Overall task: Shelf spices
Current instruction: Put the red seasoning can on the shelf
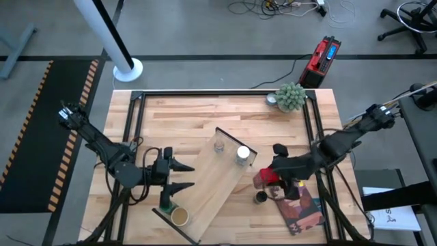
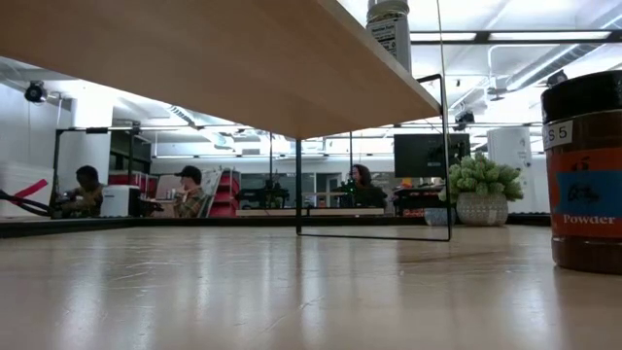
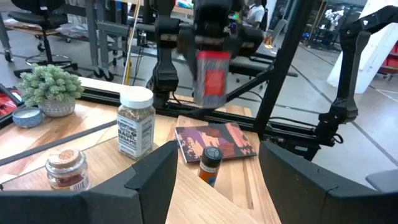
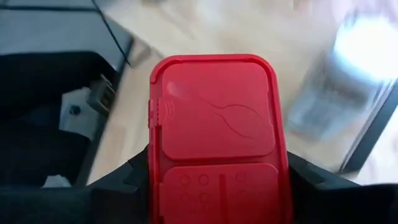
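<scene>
The shelf (image 1: 212, 181) lies slantwise across the table's middle. On its far end stand a clear glass jar (image 1: 219, 145) (image 3: 65, 168) and a white-topped jar (image 1: 242, 155) (image 3: 135, 121). A tan-topped jar (image 1: 179, 216) and a green-topped one (image 1: 166, 199) sit at its near end. The black-topped jar (image 1: 261, 197) (image 3: 210, 163) (image 2: 583, 175) stands on the table by the book. My right gripper (image 1: 268, 179) (image 4: 217, 168) is shut on the red jar (image 1: 265, 178) (image 3: 213, 78). My left gripper (image 1: 183, 175) (image 3: 217, 149) is open over the shelf's left part, pointing right. My right gripper pinches the red jar between its two fingers (image 4: 134, 171), one on each side just below the red lid (image 4: 214, 118). The fingers come at a slant from the right, pointing down and to the left. The jar hangs tilted, lifted clear of the table, right of the shelf's far end.
A flat reddish book (image 1: 300, 208) (image 3: 217, 140) lies near the table's right near corner. The fuzzy potted plant (image 1: 291, 97) (image 3: 50, 87) stands at the far right corner with a small tin beside it. Black frame rails (image 1: 317, 130) run along the table's edges.
</scene>
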You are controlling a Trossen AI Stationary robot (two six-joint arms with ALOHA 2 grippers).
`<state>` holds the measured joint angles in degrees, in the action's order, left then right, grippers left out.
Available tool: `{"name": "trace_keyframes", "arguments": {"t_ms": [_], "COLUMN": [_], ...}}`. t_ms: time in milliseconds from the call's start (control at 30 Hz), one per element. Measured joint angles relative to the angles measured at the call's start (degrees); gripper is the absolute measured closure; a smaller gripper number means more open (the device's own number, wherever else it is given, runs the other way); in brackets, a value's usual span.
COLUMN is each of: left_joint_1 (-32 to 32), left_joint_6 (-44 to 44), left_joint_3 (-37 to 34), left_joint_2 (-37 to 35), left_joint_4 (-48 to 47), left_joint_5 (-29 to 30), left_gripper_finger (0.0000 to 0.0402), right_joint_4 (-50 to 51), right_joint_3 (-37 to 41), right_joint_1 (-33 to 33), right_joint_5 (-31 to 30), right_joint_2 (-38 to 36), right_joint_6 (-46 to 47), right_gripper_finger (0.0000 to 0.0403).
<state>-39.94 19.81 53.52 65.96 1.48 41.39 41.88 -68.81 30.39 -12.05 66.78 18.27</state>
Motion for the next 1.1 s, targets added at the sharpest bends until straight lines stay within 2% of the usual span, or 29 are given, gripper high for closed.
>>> {"name": "trace_keyframes", "arguments": {"t_ms": [233,433,800,1100], "left_joint_1": [0.0,0.02,0.07,0.02], "left_joint_6": [-2.16,-5.71,-3.24,-2.31], "left_joint_3": [0.0,0.04,0.04,0.04], "left_joint_2": [-1.62,-3.83,-4.36,-4.44], "left_joint_4": [4.33,7.28,9.96,9.96], "left_joint_5": [1.85,2.25,2.22,2.22], "left_gripper_finger": [0.0187,0.0187,0.0187,0.0187], "right_joint_4": [-0.39,-0.13,0.32,11.72], "right_joint_3": [-10.7,-16.67,-27.25,-42.56], "right_joint_1": [-1.35,-4.48,-15.39,-21.76], "right_joint_5": [-0.61,0.97,17.26,24.89], "right_joint_2": [3.06,8.24,22.4,34.68], "right_joint_6": [-12.61,-21.87,-35.74,-45.06], "right_gripper_finger": [0.0213,0.0211,0.0212,0.021]}}
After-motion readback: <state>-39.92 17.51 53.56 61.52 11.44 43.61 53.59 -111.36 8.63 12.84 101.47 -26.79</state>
